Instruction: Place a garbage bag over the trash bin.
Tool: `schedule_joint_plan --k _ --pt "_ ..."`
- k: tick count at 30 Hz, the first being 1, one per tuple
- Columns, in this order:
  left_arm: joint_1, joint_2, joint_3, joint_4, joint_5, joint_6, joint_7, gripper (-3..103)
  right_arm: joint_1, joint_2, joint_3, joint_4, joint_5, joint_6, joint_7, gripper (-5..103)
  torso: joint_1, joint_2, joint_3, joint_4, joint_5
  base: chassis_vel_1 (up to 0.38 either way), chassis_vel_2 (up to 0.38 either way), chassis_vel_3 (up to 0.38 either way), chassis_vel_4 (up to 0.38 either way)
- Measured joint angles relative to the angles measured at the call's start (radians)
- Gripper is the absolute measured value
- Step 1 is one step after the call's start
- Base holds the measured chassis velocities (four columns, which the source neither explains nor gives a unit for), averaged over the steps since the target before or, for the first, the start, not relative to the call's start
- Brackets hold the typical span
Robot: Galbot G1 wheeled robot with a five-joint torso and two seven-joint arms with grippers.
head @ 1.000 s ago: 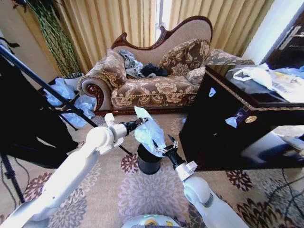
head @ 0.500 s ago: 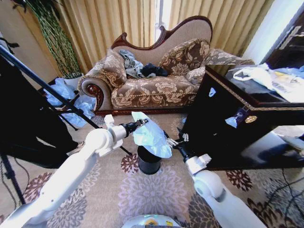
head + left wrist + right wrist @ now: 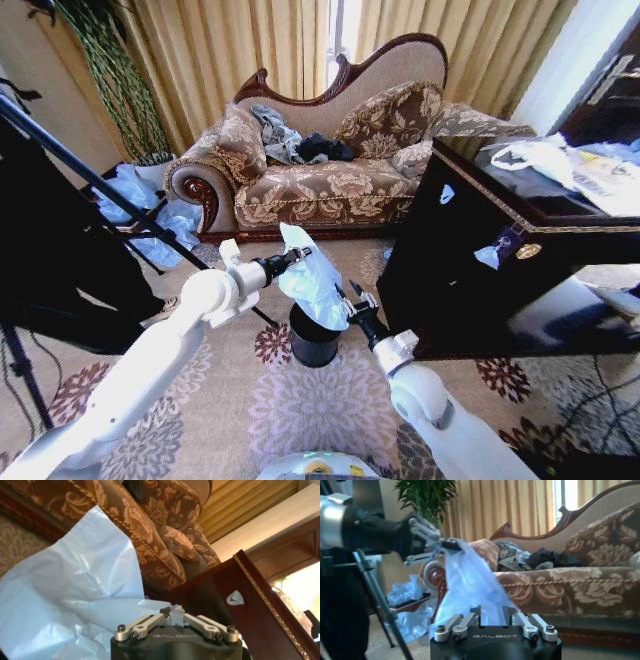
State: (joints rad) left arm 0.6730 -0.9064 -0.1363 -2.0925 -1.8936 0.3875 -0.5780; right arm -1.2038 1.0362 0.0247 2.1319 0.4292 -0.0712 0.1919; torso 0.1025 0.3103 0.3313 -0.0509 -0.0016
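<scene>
Since half a second ago the right gripper [image 3: 347, 303] has drawn back toward the bin, and the bag, which was spread wide and flat between the two arms, now hangs narrower and more upright. The right gripper's fingers are closing on the lower edge of the garbage bag [image 3: 313, 283], just above and to the right of the bin's rim; in the right wrist view the plastic rises straight out from between the closing fingers [image 3: 491, 615]. The left gripper [image 3: 297, 255] stays in place, clamped on the bag's upper corner, higher and to the left; in its own wrist view [image 3: 171, 615] a crumpled bit of plastic sits between the closed fingertips. The pale blue bag stretches at a slant between the two grippers, hanging over the trash bin [image 3: 313, 338] but not yet over its rim. The bin stands upright on the patterned carpet [image 3: 300, 410]. Behind it is the sofa [image 3: 320, 180], and just to the right the glossy black cabinet [image 3: 480, 270].
</scene>
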Motion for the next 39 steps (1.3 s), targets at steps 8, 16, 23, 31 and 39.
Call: schedule_joint_plan --k 8,16,23,31,39 --pt "-0.002 0.005 0.003 -0.005 -0.013 0.002 0.01 0 0.027 0.032 -0.05 -0.022 0.006 -0.003 -0.008 7 0.0 0.0 0.0 0.0001 0.0001 0.0 0.0 0.0 0.0" --pt "0.015 0.029 -0.008 -0.002 -0.008 0.013 0.027 0 0.007 -0.011 0.017 0.041 0.058 -0.025 -0.008 0 0.0 0.0 0.0 0.0001 -0.0001 0.0 0.0 0.0 0.0" --pt "-0.001 0.009 0.0 0.014 0.001 0.01 0.03 0 -0.006 -0.028 0.037 0.085 0.101 -0.041 0.004 0 0.0 0.0 0.0 0.0 0.0001 0.0 0.0 0.0 0.0" --pt "-0.002 0.013 0.012 -0.004 -0.005 0.011 0.03 0 0.041 -0.003 0.026 0.025 0.065 -0.007 0.033 0 0.0 0.0 0.0 0.0 0.0002 0.0 0.0 0.0 0.0" --pt "0.015 0.007 0.01 -0.01 0.003 0.009 0.033 0 0.076 -0.006 -0.005 0.016 0.066 -0.026 0.042 0 0.0 0.0 0.0 0.0002 -0.0001 0.0 0.0 0.0 0.0"
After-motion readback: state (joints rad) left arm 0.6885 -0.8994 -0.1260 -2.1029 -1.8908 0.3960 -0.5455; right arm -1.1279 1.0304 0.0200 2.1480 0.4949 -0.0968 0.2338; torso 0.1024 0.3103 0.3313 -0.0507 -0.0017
